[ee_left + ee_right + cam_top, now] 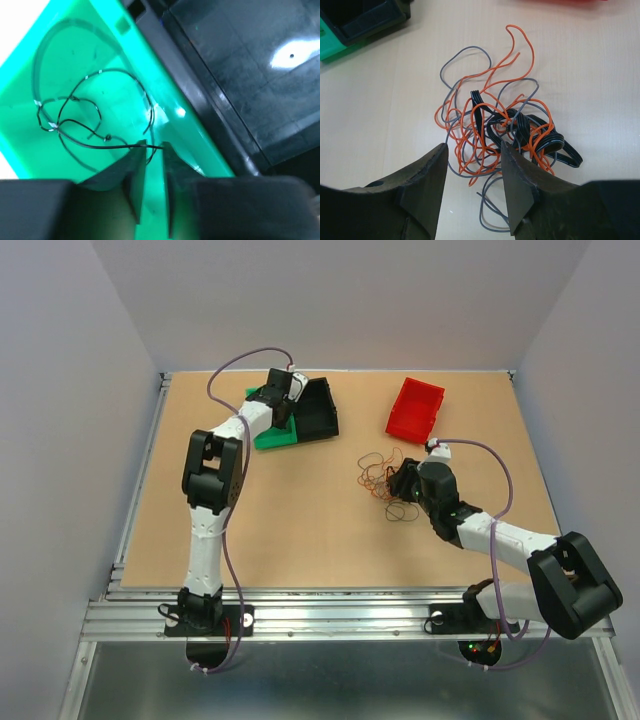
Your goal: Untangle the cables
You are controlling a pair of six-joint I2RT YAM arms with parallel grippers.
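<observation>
Lying near the red bin (415,408), cables (385,480) border open tabletop (290,510) leftward.

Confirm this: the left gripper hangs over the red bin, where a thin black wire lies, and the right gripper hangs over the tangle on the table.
One thing is wrong: the bin under the left gripper is the green bin, not a red one. The left wrist view shows it, with the thin black wire lying inside. The rest holds: the right gripper hangs over the tangle on the table.
</observation>
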